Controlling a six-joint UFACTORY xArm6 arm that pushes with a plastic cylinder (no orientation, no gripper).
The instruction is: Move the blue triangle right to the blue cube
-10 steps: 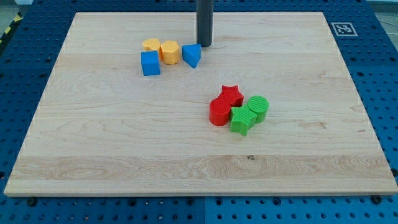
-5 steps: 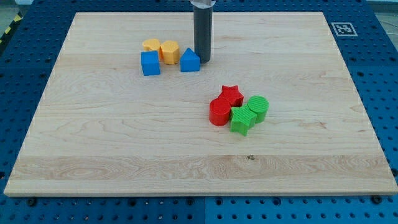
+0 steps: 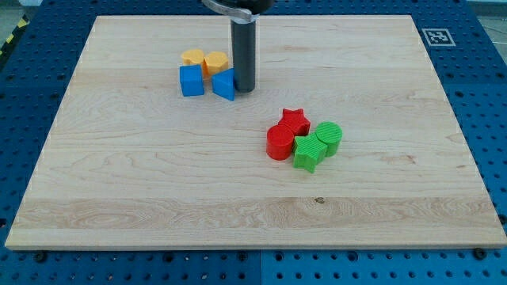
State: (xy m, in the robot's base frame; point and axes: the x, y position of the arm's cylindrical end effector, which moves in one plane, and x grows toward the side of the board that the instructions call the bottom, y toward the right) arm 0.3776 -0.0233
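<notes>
The blue triangle (image 3: 224, 84) lies on the wooden board (image 3: 158, 174) in the upper left part of the view. The blue cube (image 3: 191, 81) stands just to its left, a small gap between them. My tip (image 3: 244, 88) touches the triangle's right side. The dark rod rises from there to the view's top edge.
Two yellow blocks (image 3: 204, 61) sit side by side just above the two blue blocks. Right of centre is a tight cluster: a red star (image 3: 295, 120), a red cylinder (image 3: 279, 143), a green star (image 3: 306, 153) and a green cylinder (image 3: 329, 137).
My tip has moved down and to the left, pushing the blue triangle down-left. The triangle now lies closer to the blue cube, below the yellow blocks.
</notes>
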